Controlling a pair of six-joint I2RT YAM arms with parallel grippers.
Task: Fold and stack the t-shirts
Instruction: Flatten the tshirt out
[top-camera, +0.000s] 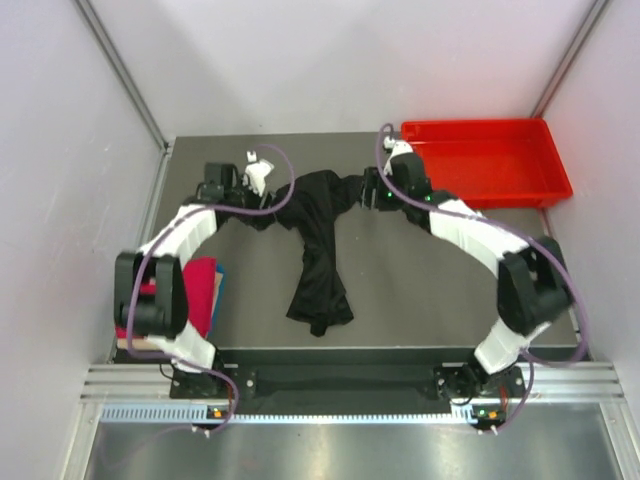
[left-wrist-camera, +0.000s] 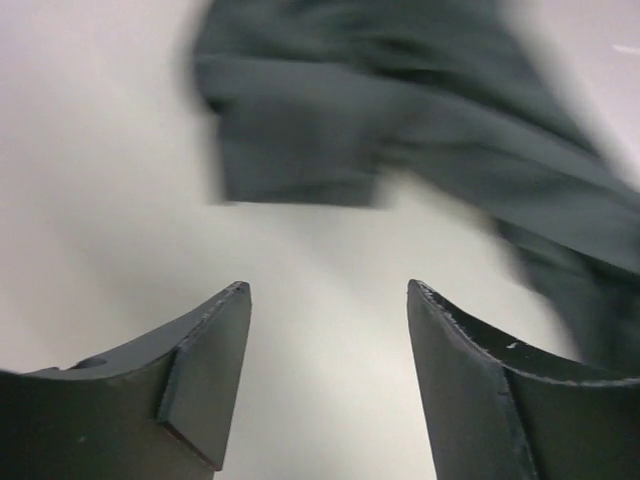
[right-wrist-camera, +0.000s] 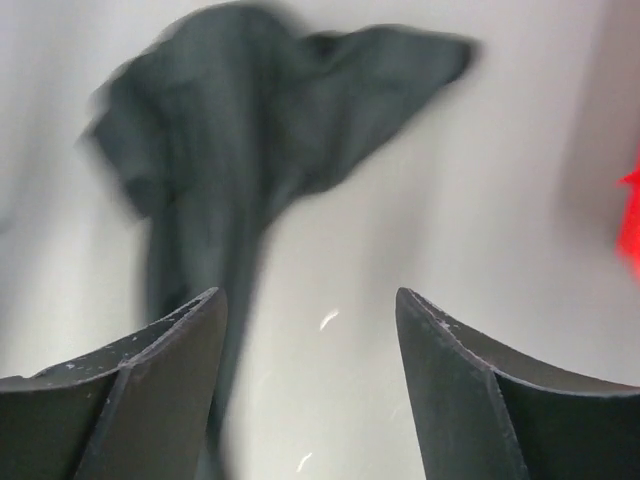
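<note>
The black t-shirt (top-camera: 320, 245) lies crumpled on the grey table, sleeves spread toward both grippers and the body trailing toward the near edge. My left gripper (top-camera: 250, 207) is at its left sleeve, and my right gripper (top-camera: 368, 192) is at its right sleeve. In the left wrist view the gripper (left-wrist-camera: 327, 285) is open and empty over bare table, with the black shirt (left-wrist-camera: 400, 110) ahead. In the right wrist view the gripper (right-wrist-camera: 307, 292) is open and empty, with the shirt (right-wrist-camera: 250, 130) ahead and to the left. A folded crimson t-shirt (top-camera: 198, 290) lies at the near left, with a blue edge (top-camera: 221, 285) beside it.
A rigid red plastic tray (top-camera: 490, 160) stands at the back right corner. Grey walls close in the table on the left, back and right. The arm bases sit on a rail at the near edge.
</note>
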